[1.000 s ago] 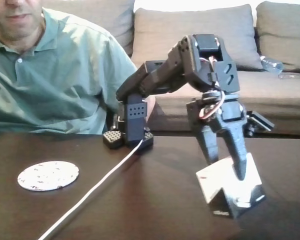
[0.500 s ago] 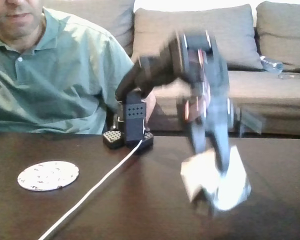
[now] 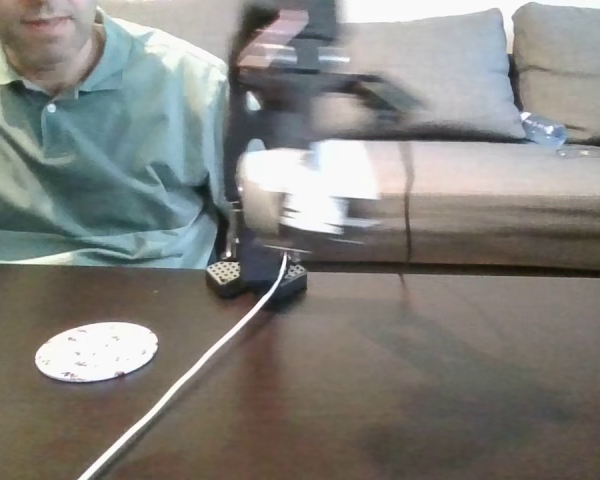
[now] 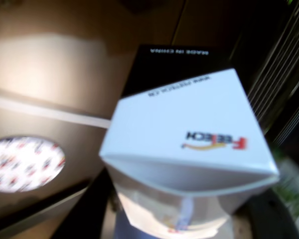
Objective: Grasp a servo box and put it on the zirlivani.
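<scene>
While the jaws themselves are blurred or hidden behind the load, they appear clamped on the box [image 4: 189, 144], which is aloft and fills the wrist view.

Item: gripper [image 3: 280, 215]. Smeared by motion in the fixed view, in front of the arm's base; fingertips not resolvable.

Item: box. White top with logo, black band beyond. Seen tilted, corner-on, so the hold may be skewed. In the fixed view it is a pale blur [image 3: 300, 185] well above the table [image 3: 430, 390].

Item: disc [image 4: 25, 164]. Flat, speckled, on the table at the left of both views [image 3: 96, 351], well apart from the box.

Item: cable [image 3: 195, 375]. White, runs across the table from the base, passing near the disc.

Risks, judged: a skewed grip at this speed could let the box twist or slip out; a tilted release could leave it overhanging the disc or toppled; a low approach could snag the cable.
</scene>
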`<move>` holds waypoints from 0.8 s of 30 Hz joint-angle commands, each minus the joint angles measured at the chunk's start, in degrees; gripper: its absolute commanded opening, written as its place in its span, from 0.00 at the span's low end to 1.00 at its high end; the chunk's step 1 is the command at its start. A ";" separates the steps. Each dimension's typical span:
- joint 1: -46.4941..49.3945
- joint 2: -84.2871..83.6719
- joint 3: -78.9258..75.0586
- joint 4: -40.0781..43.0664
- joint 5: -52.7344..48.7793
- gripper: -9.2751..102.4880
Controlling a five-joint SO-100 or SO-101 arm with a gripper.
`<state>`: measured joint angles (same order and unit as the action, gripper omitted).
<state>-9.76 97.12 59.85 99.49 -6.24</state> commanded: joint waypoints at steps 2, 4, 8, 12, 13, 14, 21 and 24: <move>12.66 16.70 12.04 3.87 -4.48 0.24; 18.02 23.03 17.31 3.87 -7.56 0.24; 26.46 34.37 27.25 3.87 -12.30 0.24; 31.73 41.40 38.76 2.72 -15.03 0.24; 32.61 42.36 42.10 1.14 -15.21 0.24; 33.49 42.98 45.44 -0.53 -15.56 0.24; 36.74 43.86 61.35 -13.36 -15.47 0.24; 36.74 43.77 65.83 -17.05 -15.21 0.24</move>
<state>26.54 140.01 123.22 85.52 -21.88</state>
